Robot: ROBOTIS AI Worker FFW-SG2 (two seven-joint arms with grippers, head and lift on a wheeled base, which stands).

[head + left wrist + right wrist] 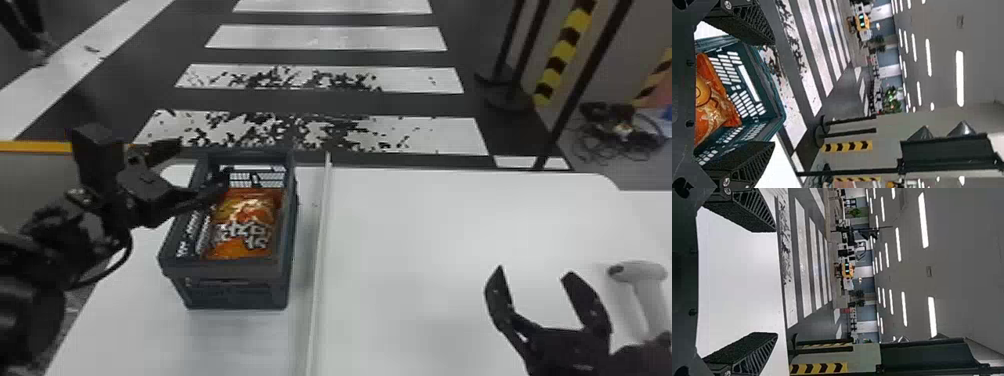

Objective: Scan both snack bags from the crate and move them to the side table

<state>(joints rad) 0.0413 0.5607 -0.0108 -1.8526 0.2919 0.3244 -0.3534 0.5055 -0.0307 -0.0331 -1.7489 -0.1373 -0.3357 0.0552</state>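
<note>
Head view: crate point(240, 295) by the counter's point(440, 225) far-left corner, white strip point(320, 250) alongside, scanner point(642, 271) beside my right jaws; both my pairs stand spread.

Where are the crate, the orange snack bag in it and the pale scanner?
Crate point(240, 296): head view, on its near wall.
Orange snack bag point(244, 224): head view, mid-front of the bag.
Scanner point(644, 272): head view, on its wide head.

Dk flr point(320, 102) w/ patchy wht stripes point(325, 37), blk/yel strip point(559, 57), lit ceiling lts point(959, 78).
</note>
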